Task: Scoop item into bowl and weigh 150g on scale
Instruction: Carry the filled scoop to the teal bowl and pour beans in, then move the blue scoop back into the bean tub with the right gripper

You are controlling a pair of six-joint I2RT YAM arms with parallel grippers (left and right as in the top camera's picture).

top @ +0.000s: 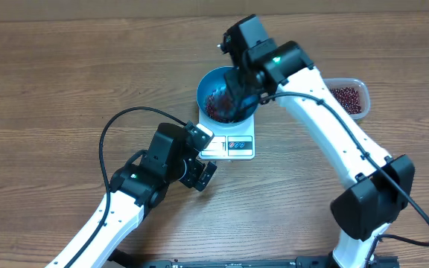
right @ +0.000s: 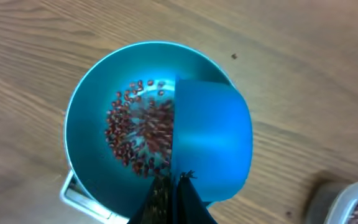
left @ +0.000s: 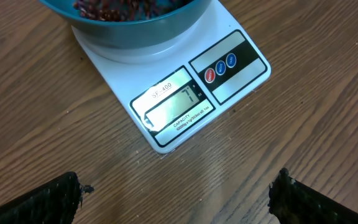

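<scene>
While the right gripper point(right: 173, 200) is clamped tight on the handle of a small blue scoop point(right: 213, 143) tipped over the bowl point(top: 208, 80), the beans point(right: 138, 134) lie in a loose patch on the bowl's bottom. That bowl is parked on the scale point(top: 233, 143), roughly in the middle of the bench point(top: 51, 74), display strip toward the near edge. Meanwhile the left gripper point(left: 178, 200) hangs spread wide, holding nothing, just beside that display. More beans are in a clear tub point(top: 364, 91) out toward the right edge. Can't read the display, tbh.
</scene>
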